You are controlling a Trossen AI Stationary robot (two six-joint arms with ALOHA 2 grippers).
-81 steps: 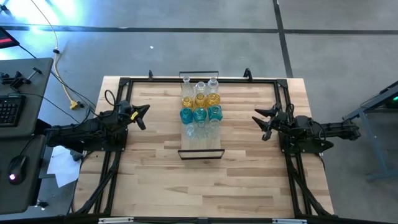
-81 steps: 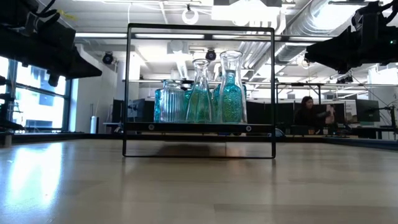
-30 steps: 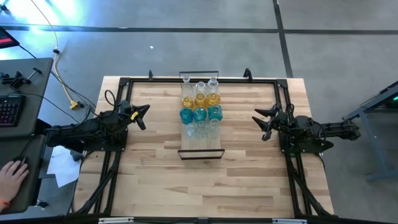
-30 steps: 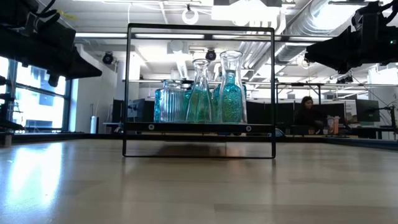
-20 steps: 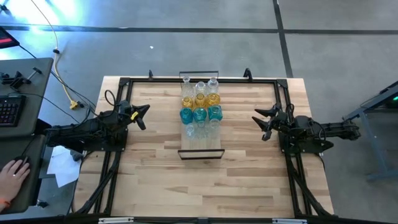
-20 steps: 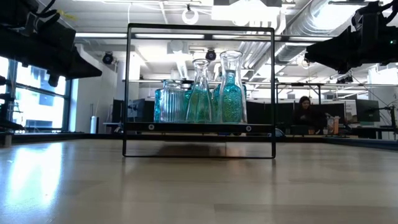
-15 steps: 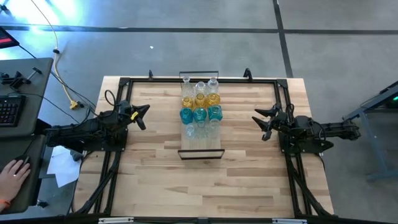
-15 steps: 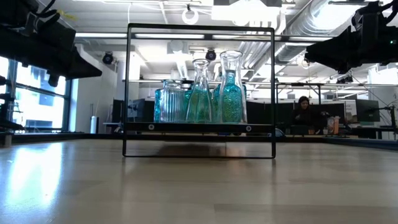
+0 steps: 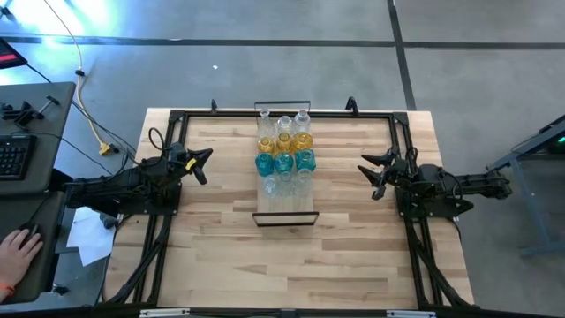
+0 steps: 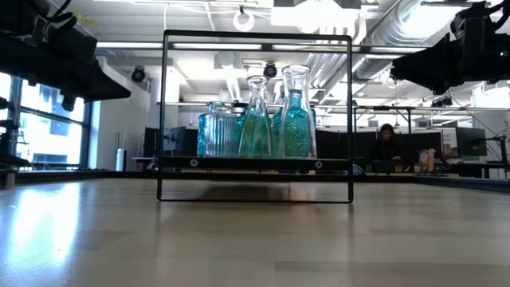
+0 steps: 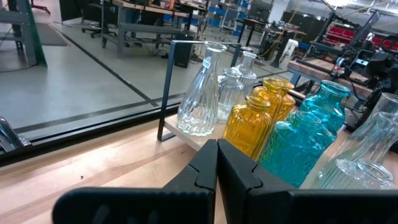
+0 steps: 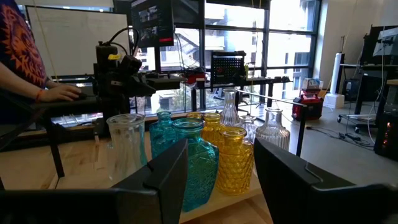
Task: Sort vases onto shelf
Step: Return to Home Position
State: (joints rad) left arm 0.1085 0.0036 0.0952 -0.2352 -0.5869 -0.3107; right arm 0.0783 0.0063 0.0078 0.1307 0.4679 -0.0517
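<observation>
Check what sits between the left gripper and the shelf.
Nothing: the high view shows only bare tabletop between the left gripper and the shelf.

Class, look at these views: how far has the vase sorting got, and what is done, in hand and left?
Done: the vases stand on the shelf in colour rows, clear, amber, teal, clear. In hand: nothing; the left gripper and right gripper hang empty at the sides of the table. Left: seemingly no sorting, since no vase shows off the shelf.
</observation>
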